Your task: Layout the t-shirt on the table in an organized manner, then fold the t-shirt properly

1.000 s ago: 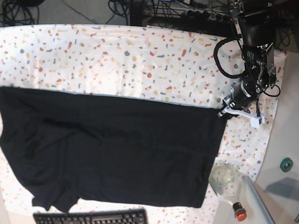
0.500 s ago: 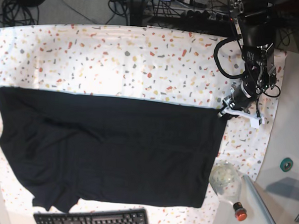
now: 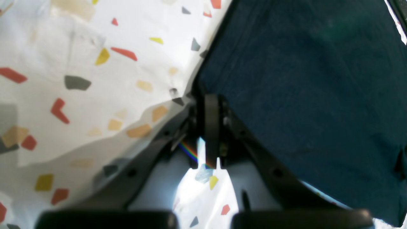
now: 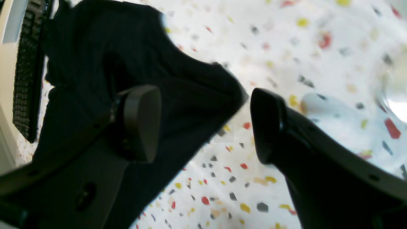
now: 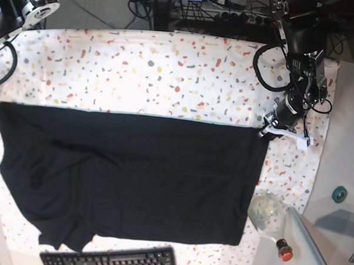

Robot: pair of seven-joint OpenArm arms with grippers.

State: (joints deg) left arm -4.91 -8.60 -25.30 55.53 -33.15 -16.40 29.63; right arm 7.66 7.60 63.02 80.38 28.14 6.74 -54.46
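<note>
The black t-shirt (image 5: 128, 177) lies spread flat on the speckled table (image 5: 168, 67), with a sleeve at the lower left. My left gripper (image 5: 266, 132) sits at the shirt's upper right corner. In the left wrist view the left gripper (image 3: 208, 109) is shut on the corner edge of the t-shirt (image 3: 302, 79). My right arm (image 5: 21, 8) shows at the top left of the base view, away from the shirt. My right gripper (image 4: 203, 122) is open and empty, high above the t-shirt (image 4: 127, 63) and the table (image 4: 286, 47).
A black keyboard (image 5: 110, 260) lies at the front edge below the shirt, also in the right wrist view (image 4: 25, 63). A clear glass bottle (image 5: 268, 217) with a red cap lies beside the shirt's lower right corner. Cables hang behind the table.
My right arm has come into the base view at the top left. The left gripper and the t-shirt have not moved.
</note>
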